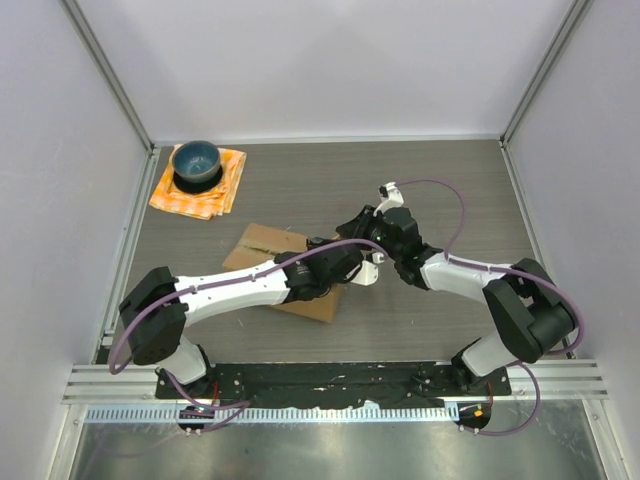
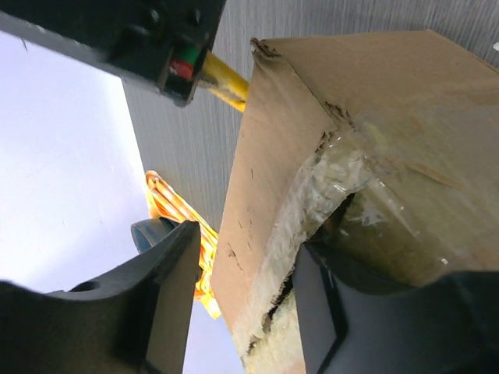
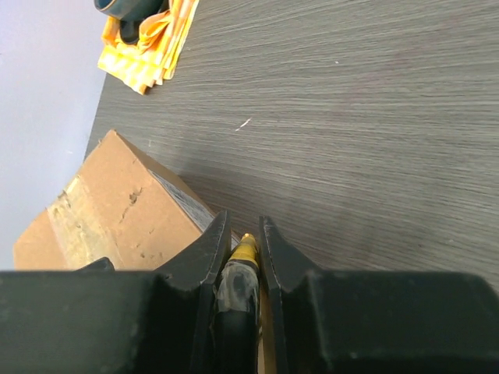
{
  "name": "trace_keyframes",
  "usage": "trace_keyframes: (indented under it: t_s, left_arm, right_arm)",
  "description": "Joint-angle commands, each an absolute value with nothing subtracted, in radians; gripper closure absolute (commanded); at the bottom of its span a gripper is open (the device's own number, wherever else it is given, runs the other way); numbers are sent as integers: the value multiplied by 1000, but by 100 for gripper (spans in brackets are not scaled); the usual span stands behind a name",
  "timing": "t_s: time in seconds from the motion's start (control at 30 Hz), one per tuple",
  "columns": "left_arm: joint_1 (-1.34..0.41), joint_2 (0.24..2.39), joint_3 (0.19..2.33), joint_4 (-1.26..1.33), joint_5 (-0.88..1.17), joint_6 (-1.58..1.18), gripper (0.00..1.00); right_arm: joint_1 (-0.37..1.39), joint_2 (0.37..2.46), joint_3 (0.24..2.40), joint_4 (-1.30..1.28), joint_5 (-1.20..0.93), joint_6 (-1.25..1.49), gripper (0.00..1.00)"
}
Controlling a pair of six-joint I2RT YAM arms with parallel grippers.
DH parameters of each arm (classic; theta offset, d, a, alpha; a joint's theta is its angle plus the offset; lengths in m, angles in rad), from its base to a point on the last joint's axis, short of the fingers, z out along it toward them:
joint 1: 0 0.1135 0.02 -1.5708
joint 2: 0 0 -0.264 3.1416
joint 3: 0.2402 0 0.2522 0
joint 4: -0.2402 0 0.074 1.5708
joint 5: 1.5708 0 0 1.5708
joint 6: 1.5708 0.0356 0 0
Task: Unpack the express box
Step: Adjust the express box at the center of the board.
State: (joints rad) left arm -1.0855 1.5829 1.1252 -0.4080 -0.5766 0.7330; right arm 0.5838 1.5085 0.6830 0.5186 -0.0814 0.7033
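Left fingers (image 2: 168,296): partly spread, one on each side of an end edge of the express box (image 2: 390,117). A strip of background shows between the outer finger and the cardboard, so nothing is clamped.
Right fingers (image 3: 204,261): drawn close on a yellow tool (image 3: 245,251), whose tip pokes out just past them.
Left arm (image 1: 235,288): stretched low from the near-left base toward mid-table, with its wrist lying over the box.
Right arm (image 1: 470,272): bent inward from the near right, its wrist close to the left one at the box's right end. The tool points at a top corner of the box.
Hidden: from above, the left arm covers most of the box. The tool's front end passes behind the box corner in the left wrist view, so contact cannot be told. It may be a cutter, but no blade shows.
Box position: on the dark table (image 1: 420,190), left of centre and set at an angle. It sits close to the orange cloth (image 1: 228,190) and blue bowl (image 1: 196,162) at the far left.
Box look: brown cardboard, scuffed. The clear tape is torn and crumpled white along one seam, with a dark gap there.
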Motion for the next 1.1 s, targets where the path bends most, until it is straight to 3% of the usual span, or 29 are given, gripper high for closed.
trace_keyframes:
  t_s: [0.0,0.1,0.23,0.47,0.7,1.07]
  left_arm:
    - [-1075,1568,1114,-345,-655,707,48]
    - [-1072,1568,1089,-337,-660,693,57]
    - [-1066,1562,1063,-339,-654,661,83]
    - [-1042,1549,1063,-365,-632,586,100]
    - [-1011,1552,1118,-416,-588,558,100]
    - [-994,1562,1157,-488,-535,514,100]
  right_arm:
    - [556,1392,718,445,-78,663,99]
    - [513,1315,706,402,-48,660,99]
    - [480,1215,669,347,-18,649,99]
    - [465,1082,554,307,-6,669,99]
    - [463,1022,441,379,-34,780,99]
    - [463,1094,319,765,-153,974,99]
